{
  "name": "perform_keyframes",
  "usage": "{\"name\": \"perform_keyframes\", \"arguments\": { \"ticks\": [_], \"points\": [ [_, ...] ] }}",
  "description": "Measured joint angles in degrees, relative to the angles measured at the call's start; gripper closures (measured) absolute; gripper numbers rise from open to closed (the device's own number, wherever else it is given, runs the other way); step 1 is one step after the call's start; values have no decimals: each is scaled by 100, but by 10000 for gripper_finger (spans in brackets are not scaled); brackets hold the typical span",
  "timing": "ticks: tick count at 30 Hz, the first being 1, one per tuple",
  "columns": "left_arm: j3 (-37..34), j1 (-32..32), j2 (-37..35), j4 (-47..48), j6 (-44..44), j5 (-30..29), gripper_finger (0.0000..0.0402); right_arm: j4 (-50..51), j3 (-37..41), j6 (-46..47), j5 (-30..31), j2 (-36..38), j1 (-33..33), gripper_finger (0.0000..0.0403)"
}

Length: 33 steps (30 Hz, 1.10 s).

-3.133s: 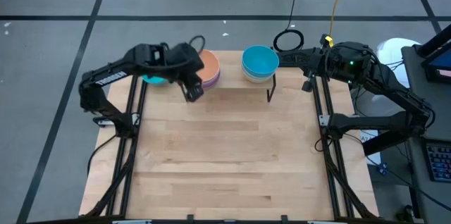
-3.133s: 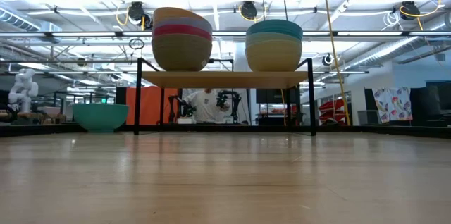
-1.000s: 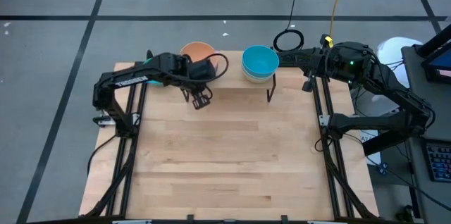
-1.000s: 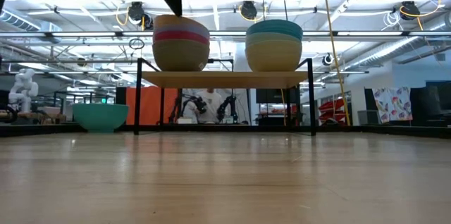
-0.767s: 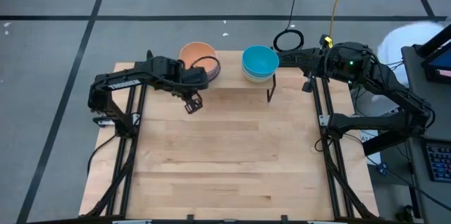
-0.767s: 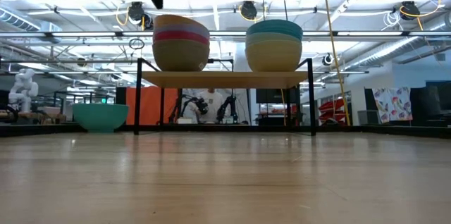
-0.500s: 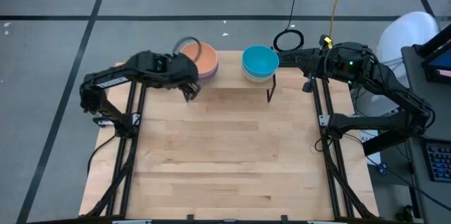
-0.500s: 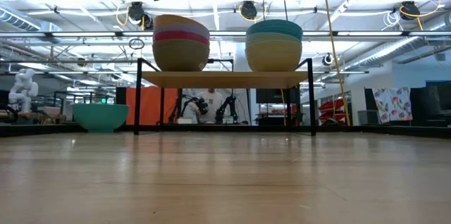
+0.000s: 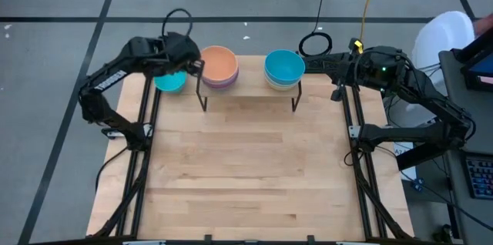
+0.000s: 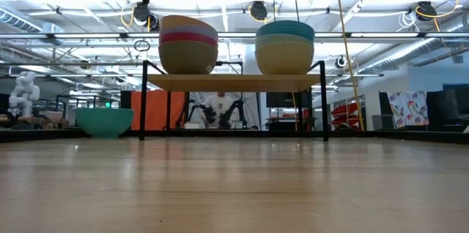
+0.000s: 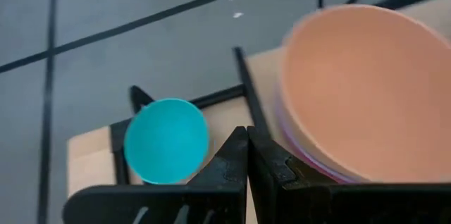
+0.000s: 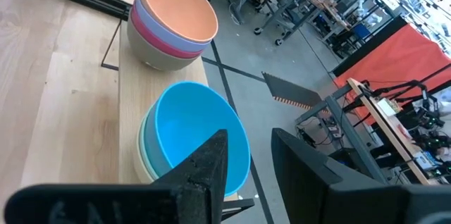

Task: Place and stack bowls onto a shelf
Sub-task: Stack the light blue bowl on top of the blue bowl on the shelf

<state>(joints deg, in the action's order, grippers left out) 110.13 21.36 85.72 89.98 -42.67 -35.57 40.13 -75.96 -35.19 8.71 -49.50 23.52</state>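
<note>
The shelf (image 9: 248, 85) stands at the table's far edge and also shows in the low view (image 10: 234, 81). Two bowl stacks stand on it. The left stack has an orange bowl (image 9: 219, 64) on top, over magenta, lavender and olive-grey ones (image 10: 189, 46). The right stack has a cyan-blue bowl (image 9: 283, 66) on top, over mint and cream ones (image 10: 284, 48). A second cyan-blue bowl (image 9: 169, 82) rests on the table left of the shelf. My left gripper (image 9: 198, 65) is shut and empty, high between this bowl and the orange stack. My right gripper (image 12: 248, 155) is open beside the right stack.
The shelf's black legs (image 9: 202, 103) stand on the tabletop. The wide tabletop (image 9: 246, 168) stretches toward the near edge. Black cables (image 9: 314, 43) hang behind the shelf. A person shows in the room beyond the table (image 10: 216, 108).
My left gripper has swung from the shelf's near left corner toward the table's far left, past the orange stack and toward the lone cyan-blue bowl. It has turned as it went. The left stack has shifted a little and its orange top bowl has settled lower; the other bowls have stayed in place.
</note>
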Motion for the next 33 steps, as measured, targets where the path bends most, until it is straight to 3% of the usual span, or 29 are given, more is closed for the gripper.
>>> {"name": "perform_keyframes", "arguments": {
  "ticks": [7,11,21,28,33],
  "points": [
    [-2,904,-26,4,453,3,398,-1,0,1,2,0,-1,300],
    [-2,1280,-32,5,899,294,391,-1,0,-1,2,0,-1,300],
    [-1,1729,-25,3,1570,748,335,-4,0,0,9,0,-1,300],
    [-2,1997,-25,4,1165,819,278,-6,0,-1,13,0,0,300],
    [-2,2327,-25,4,563,1040,264,-6,0,1,17,0,-1,300]
  ]
}}
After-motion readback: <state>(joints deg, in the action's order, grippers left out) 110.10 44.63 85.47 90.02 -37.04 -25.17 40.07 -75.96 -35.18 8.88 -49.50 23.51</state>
